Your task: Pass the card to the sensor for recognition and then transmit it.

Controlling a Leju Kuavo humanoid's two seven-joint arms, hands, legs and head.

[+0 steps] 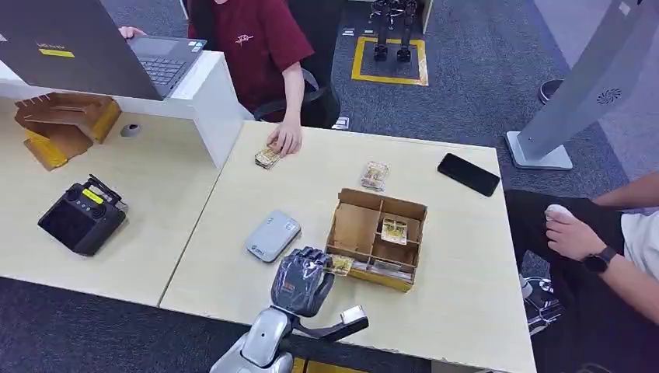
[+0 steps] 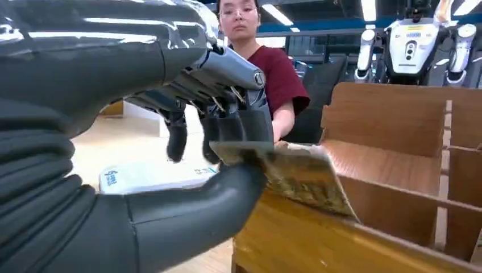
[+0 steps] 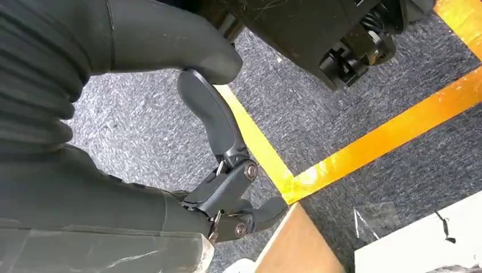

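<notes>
Pinched between thumb and fingers of the left hand (image 1: pixel 301 281), the card (image 2: pixel 304 176) sits at the near-left corner of the wooden box (image 1: pixel 353 229), just over its front wall. A grey card sensor (image 1: pixel 273 235) lies on the table (image 1: pixel 458 295) just left of the box. The right hand (image 3: pixel 224 170) hangs over the carpet, fingers apart, holding nothing.

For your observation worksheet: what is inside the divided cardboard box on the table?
In the box, one card lies in the far right compartment, and the large left compartment looks bare. The left hand holds another card at the box's near edge. The near strip is too unclear to read.
</notes>
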